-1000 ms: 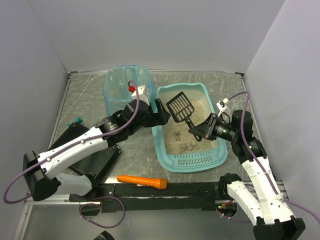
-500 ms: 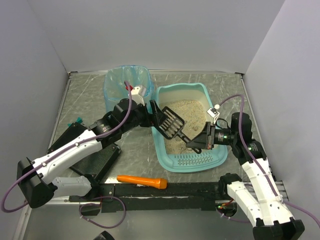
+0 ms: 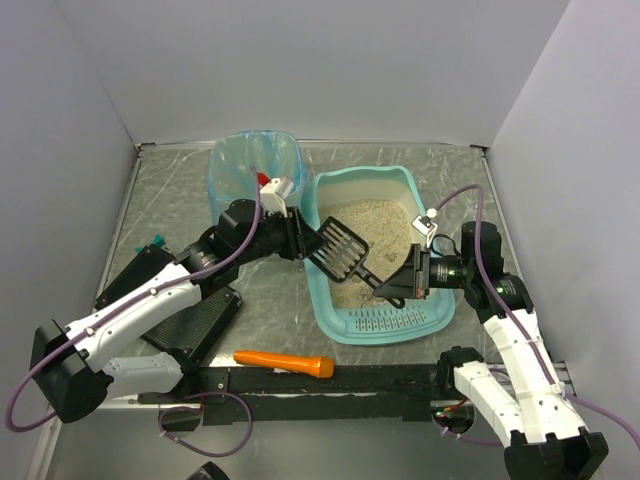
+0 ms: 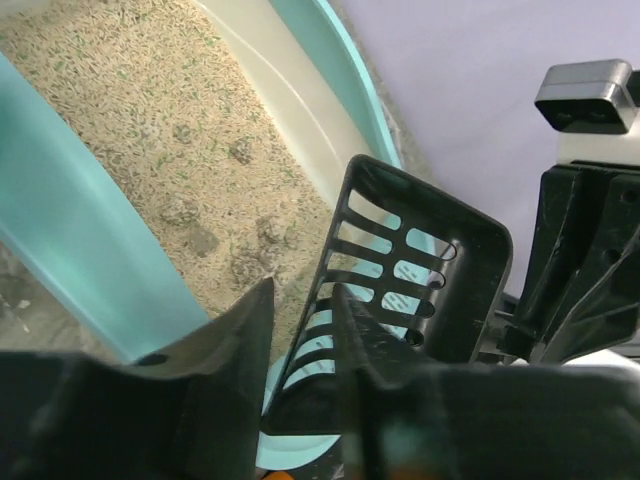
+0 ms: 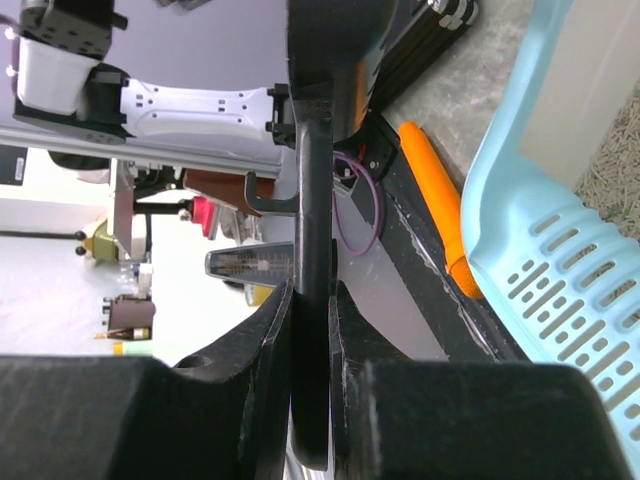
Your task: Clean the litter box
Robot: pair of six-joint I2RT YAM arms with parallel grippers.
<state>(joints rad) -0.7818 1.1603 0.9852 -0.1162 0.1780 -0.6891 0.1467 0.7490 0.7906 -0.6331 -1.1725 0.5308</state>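
Top view: you look down from high behind the near edge, over the whole table (image 3: 180,190).
Left wrist: close over the litter box (image 4: 70,270), facing across it.
Right wrist: close along the scoop (image 5: 312,250) handle, tilted sideways.
Shared: litter box and scoop, all three.

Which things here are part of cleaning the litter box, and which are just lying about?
In the job:
litter box
black slotted scoop, handle held in the right gripper
blue-bagged waste bin, likely for the waste

Lying about:
orange tool at the near edge
flat black case on the left
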